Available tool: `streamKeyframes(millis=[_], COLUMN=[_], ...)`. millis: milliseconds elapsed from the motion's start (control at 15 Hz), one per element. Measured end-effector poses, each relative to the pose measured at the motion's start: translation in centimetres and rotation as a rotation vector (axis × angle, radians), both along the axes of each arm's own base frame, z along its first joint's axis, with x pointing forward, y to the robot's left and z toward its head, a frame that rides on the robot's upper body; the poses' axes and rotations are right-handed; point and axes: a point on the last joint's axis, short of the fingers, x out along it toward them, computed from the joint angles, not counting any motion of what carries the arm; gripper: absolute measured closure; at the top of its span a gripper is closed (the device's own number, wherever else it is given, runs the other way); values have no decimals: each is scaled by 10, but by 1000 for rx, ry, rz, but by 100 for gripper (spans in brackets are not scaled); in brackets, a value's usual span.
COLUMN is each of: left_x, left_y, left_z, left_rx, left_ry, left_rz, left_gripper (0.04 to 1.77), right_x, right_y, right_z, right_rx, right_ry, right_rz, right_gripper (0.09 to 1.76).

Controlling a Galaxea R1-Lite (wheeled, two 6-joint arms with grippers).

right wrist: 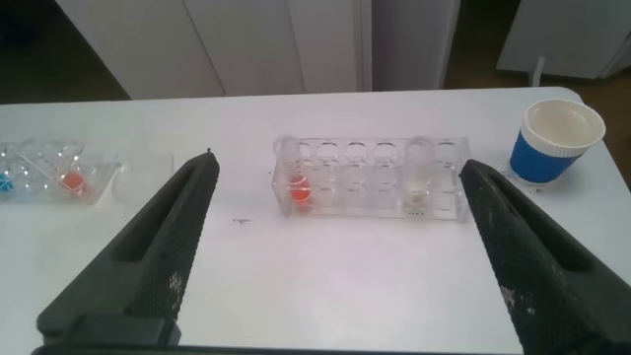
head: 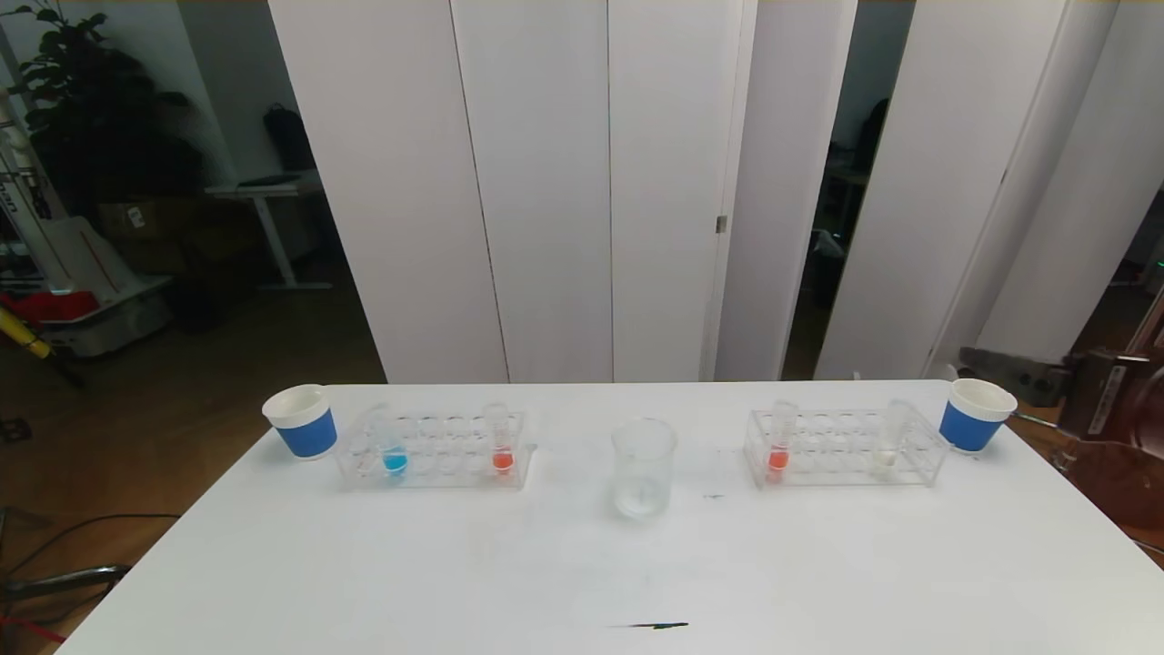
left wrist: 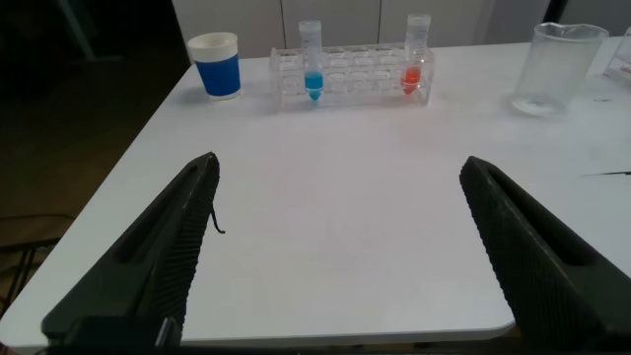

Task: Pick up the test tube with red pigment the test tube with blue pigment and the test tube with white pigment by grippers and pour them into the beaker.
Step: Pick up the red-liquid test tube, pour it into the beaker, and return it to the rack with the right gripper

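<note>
head view shows no arms, only beaker mid-table between racks holding blue tube left and white tube right; wrist views show left gripper and right gripper spread, empty.

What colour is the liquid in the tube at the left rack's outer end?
Bright cyan-blue: the test tube with blue pigment, clearest in the left wrist view.

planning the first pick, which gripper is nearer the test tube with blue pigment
Left. The left gripper is open, facing the left rack where the test tube with blue pigment stands. The right gripper, open, faces the other rack, farther off.
</note>
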Motion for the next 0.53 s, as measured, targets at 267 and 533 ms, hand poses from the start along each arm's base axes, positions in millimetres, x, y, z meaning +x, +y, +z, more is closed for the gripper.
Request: streamKeyframes(millis=[267,533], left_x=[0,0], left_y=[0,0], left_z=[0,0], left_rx=[0,0], left_ry=[0,0], left_rz=[0,0], left_gripper=[7,7], right_x=[20,36], right_y=[35,69], right_z=[-36,-78], right_rx=[-60,-109], right_ry=[12,2], right_rz=[-39,-77], right_gripper=[10,10])
